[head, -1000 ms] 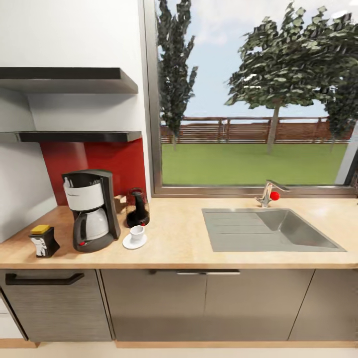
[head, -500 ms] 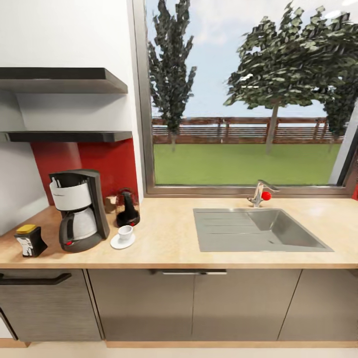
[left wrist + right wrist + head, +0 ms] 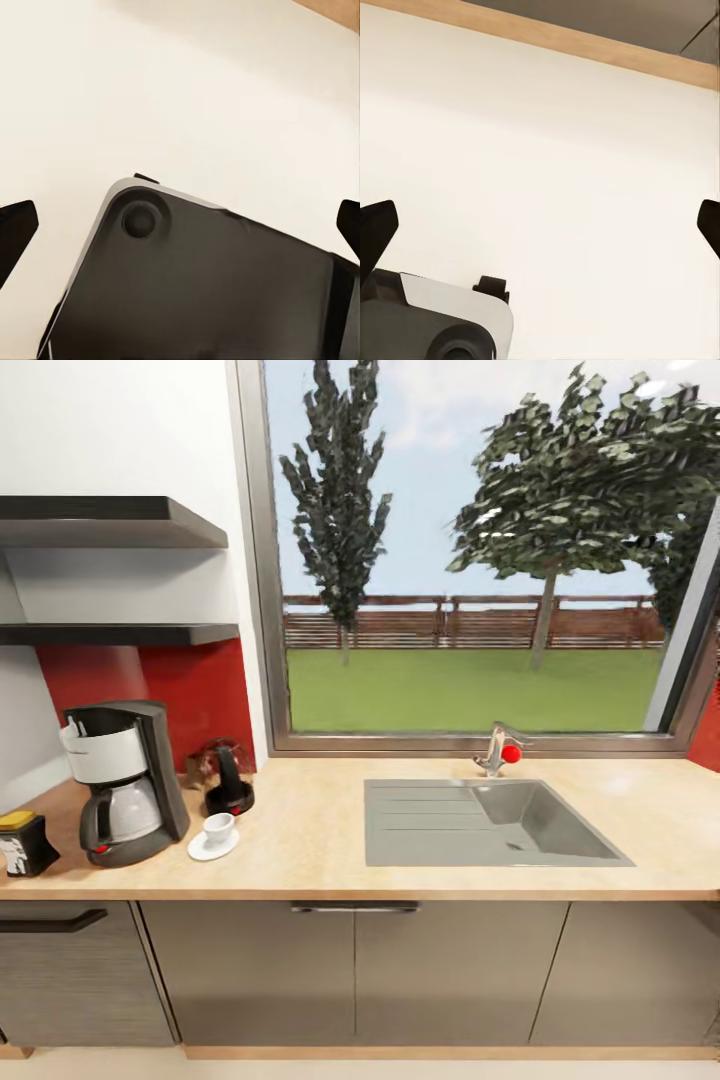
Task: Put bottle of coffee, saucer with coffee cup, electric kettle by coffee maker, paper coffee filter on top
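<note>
Clearly, what matters for any coming move is seen in the head view: the task's things are grouped at the far left end of the long light tan wood-grain worktop [image 3: 420, 880], well away from the grey sink [image 3: 490, 835] at its middle. The tall black drip coffee maker with a white upper band and silvery carafe [image 3: 120, 780] stands upright there; the small dark squarish bottle of coffee with a yellow-gold cap [image 3: 22, 843] is set just beside it at the picture's left edge. On the other side, the small round white saucer [image 3: 212, 846] lies near the machine with the small white coffee cup [image 3: 218, 828] on it, and the dome-shaped dark glass electric kettle [image 3: 226, 780] stands just behind them against the red back wall. No white paper cone can be made out on the machine's top, so that step is judged unfinished. The thin glossy black wall shelves [image 3: 120, 632] appear bare. In each wrist view two dark fingertips are seen spread wide over pale floor, with nothing between them, so the left claw [image 3: 180, 225] and the right claw [image 3: 540, 225] are both judged open and empty. Since the group lies to the left, the left arm is judged the nearer one.
</note>
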You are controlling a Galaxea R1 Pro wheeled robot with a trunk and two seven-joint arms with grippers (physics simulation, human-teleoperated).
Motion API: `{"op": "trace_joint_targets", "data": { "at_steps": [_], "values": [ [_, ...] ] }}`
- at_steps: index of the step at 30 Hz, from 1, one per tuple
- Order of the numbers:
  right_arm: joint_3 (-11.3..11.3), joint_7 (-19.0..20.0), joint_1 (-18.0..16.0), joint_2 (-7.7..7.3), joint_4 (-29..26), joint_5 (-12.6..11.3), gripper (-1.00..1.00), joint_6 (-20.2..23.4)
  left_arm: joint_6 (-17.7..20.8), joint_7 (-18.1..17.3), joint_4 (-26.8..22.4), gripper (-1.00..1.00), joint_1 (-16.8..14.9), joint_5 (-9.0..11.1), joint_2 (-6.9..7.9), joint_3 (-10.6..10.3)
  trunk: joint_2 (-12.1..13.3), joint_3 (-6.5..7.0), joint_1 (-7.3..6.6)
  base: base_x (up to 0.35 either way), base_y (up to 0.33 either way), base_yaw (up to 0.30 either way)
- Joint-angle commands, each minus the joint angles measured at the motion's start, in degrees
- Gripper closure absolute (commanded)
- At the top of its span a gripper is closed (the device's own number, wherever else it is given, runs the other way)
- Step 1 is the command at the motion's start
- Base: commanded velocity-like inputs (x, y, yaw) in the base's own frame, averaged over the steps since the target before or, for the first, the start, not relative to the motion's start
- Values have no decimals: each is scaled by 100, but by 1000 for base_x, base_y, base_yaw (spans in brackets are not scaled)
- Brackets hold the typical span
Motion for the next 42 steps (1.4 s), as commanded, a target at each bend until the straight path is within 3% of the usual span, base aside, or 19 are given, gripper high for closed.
{"op": "trace_joint_targets", "data": {
  "at_steps": [1,42],
  "values": [
    [34,-2,-10,0,20,11,-100,-33,-13,-17,-6,-100,3,43,2,-31,-8,-7,3,34,-331,0],
    [34,-89,-10,6,20,11,-100,-41,-13,-17,25,-100,3,-9,2,-24,-8,-7,3,59,-333,23]
  ]
}}
